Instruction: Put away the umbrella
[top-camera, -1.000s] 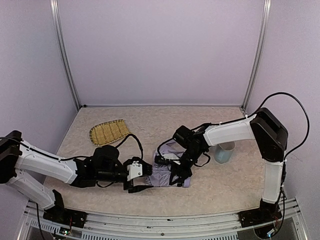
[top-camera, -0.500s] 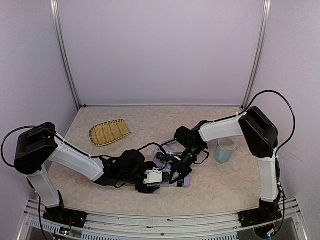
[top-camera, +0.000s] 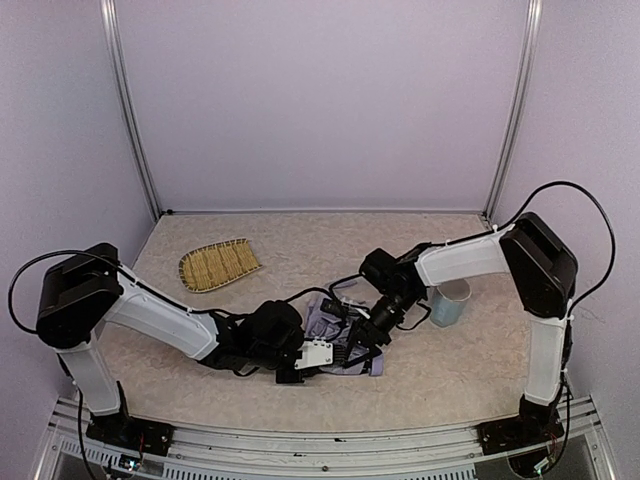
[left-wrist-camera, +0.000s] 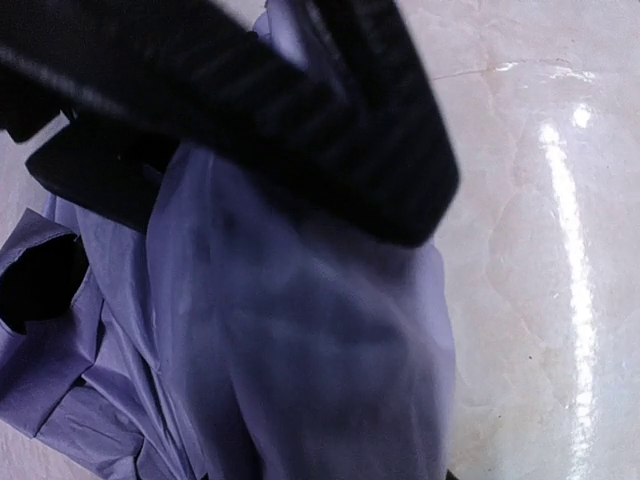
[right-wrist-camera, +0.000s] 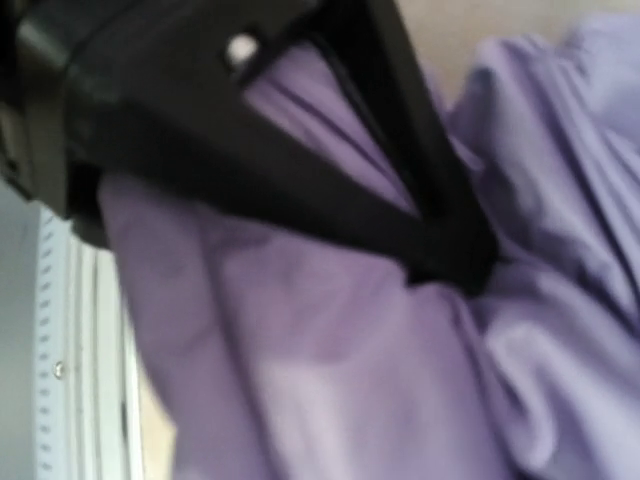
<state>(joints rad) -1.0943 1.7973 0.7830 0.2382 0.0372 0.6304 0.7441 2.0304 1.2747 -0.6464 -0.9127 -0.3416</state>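
Both arms have slid a little to the right since half a second ago, and the pale lavender crinkly cloth umbrella (top-camera: 326, 318) has shifted that way with them. It now lies bunched up on the speckled beige stone table (top-camera: 300, 235), in the lower middle of the top view.

The left gripper (top-camera: 322, 353) sits at the lower left edge of the cloth. Its own camera shows a blurry black finger (left-wrist-camera: 340, 130) across the top of the frame, with lavender folds filling the space under it. I cannot tell if its jaws are open or closed.

The right gripper (top-camera: 368, 334) comes in from the right and sits on top of the umbrella. In its own camera a black finger crosses the frame, with folds of cloth under it.

A light blue plastic cup (top-camera: 450, 303) stands just right of the right arm. A woven straw fan-shaped tray (top-camera: 218, 264) lies well apart, toward the upper left of the table.
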